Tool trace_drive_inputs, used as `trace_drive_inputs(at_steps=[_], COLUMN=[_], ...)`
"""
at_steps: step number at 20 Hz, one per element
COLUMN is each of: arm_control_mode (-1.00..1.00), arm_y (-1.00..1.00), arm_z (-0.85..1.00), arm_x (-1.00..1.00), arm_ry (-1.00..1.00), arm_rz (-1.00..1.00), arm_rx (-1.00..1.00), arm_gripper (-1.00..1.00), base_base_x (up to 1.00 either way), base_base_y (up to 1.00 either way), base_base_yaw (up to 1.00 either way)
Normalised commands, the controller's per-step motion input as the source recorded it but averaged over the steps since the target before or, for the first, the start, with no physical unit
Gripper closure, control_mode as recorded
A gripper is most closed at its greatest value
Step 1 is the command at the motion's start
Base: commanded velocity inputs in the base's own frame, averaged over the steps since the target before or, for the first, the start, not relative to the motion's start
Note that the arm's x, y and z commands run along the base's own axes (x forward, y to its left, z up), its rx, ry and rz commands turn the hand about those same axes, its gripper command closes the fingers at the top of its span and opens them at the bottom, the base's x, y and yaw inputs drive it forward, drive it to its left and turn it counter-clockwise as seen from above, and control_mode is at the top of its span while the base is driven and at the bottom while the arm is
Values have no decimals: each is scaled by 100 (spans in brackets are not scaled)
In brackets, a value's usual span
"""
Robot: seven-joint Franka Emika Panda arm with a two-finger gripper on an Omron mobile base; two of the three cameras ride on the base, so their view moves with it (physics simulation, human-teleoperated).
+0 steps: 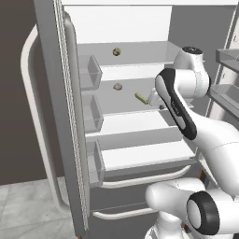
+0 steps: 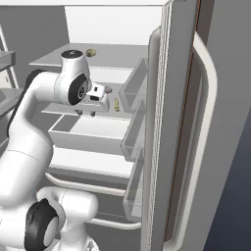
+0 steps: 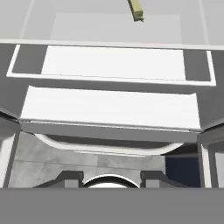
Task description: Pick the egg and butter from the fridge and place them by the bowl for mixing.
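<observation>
Butter (image 1: 141,98) sitting on the middle shelf (image 1: 126,100) of the fridge (image 1: 70,140), a thin pale yellow-olive stick lying flat, angled a bit across the shelf. Also visible in the right base view (image 2: 116,104) just past the hand, and at the top edge of the hand view (image 3: 137,10).

Probably light and fairly stiff, but soft enough to dent if squeezed hard, and likely a bit slick. Best bet: pinch across the narrow width near the middle of the stick, not end to end, with the jaws turned square to its long axis. Lying flat on a hard shelf leaves little room under it, so fingertips need to come down right at shelf level. Gentle squeeze only.

Two small round speckled lumps nearby: one (image 1: 118,86) on the same shelf, left of the butter and apart from it, another (image 1: 116,51) on the shelf above. Presumably one of them is the egg; can't tell which. Either way round and fragile, likely to roll if nudged.

Gripper (image 2: 87,112) out in front of the shelves, still well short of the butter, pointing down toward the lower shelves. Jaws spread, nothing between them, going by the two tips (image 3: 68,177) set wide apart in the hand view.

Door bins (image 1: 88,72) on the open left door, well clear of all this.
</observation>
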Motion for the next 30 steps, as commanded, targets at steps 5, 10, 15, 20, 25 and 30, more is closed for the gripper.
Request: trace_drive_inputs(at_steps=[5, 10, 15, 20, 25, 30], arm_control_mode=[-100, -100, -100, -100, -100, -100], arm_y=[0, 0, -7, -13, -14, -4], arm_z=[0, 3, 1, 0, 0, -2], arm_x=[0, 1, 16, 24, 43, 75], arm_ry=[-6, -15, -2, 0, 0, 0], arm_rz=[0, 0, 0, 0, 0, 0], arm_rx=[0, 0, 0, 0, 0, 0], arm_gripper=[-100, -100, -100, -100, -100, -100], base_base_x=[0, 0, 0, 0, 0, 0], base_base_y=[0, 0, 0, 0, 0, 0], base_base_yaw=[0, 0, 0, 0, 0, 0])
